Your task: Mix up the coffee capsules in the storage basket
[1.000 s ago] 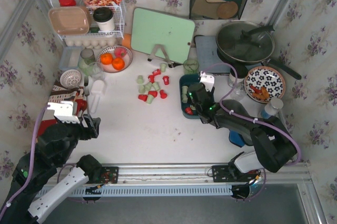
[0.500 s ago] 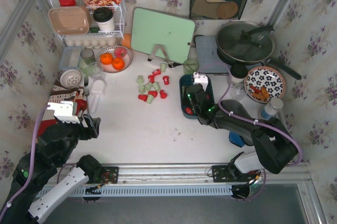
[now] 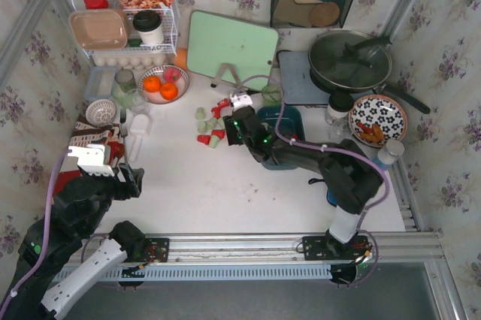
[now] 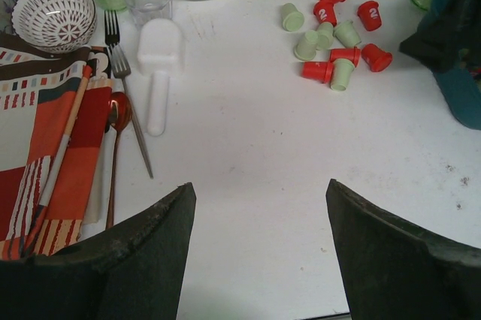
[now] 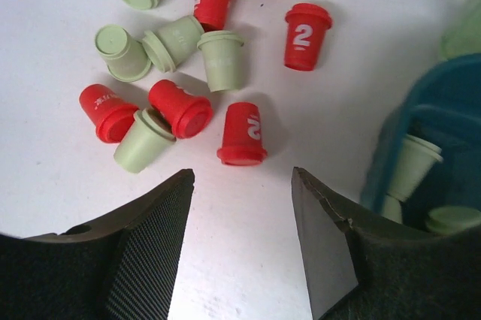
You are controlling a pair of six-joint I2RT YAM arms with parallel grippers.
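Hovering with right jaws wide and empty over the loose coffee capsules (image 5: 242, 134) mid-tabletop, just beside the storage basket (image 5: 432, 83). Risk of knocking touching neighbours rolling, or pinching two at once. Left jaws wide too, idle by the near-left corner.

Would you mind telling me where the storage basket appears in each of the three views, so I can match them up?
Top external: storage basket right of centre, partly under the right arm.
Left wrist: a teal piece at the right edge.
Right wrist: its corner at the right edge, pale green capsules inside.
Shared landmark: the loose red and green capsules, just left of it in every view.
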